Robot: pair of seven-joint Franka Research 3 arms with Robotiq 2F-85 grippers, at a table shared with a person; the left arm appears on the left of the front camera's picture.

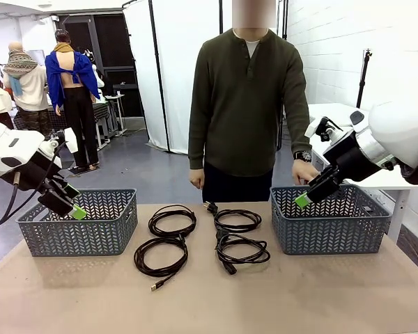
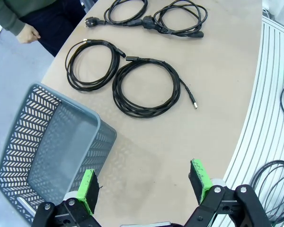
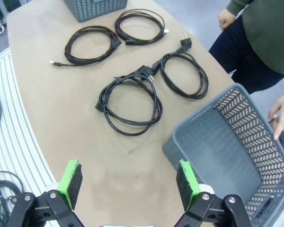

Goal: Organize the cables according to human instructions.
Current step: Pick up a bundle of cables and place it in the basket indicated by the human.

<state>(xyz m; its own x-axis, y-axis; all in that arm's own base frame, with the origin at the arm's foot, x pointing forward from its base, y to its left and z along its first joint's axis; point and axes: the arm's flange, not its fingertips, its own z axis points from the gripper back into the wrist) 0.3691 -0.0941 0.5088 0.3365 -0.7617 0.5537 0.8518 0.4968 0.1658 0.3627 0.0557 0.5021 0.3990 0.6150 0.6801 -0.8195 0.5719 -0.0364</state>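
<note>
Several black coiled cables lie on the table's middle: two thin ones (image 1: 172, 221) (image 1: 160, 256) on the left and two thicker ones with plugs (image 1: 237, 220) (image 1: 242, 249) on the right. My left gripper (image 1: 73, 209) hangs open over the left basket's near side, empty. From the left wrist view the nearest coil (image 2: 146, 87) lies well ahead of the open left gripper (image 2: 144, 189). My right gripper (image 1: 303, 200) hovers open and empty at the right basket's left rim. In the right wrist view the closest coil (image 3: 130, 104) lies ahead of the right gripper (image 3: 130, 184). The human (image 1: 245, 97) stands at the far side.
A grey lattice basket (image 1: 115, 229) stands at the left and another (image 1: 348, 233) at the right, both showing bare floors in the wrist views. The person's hand (image 1: 304, 170) rests by the right basket's far rim. Bare tabletop (image 1: 209, 299) runs along the near edge.
</note>
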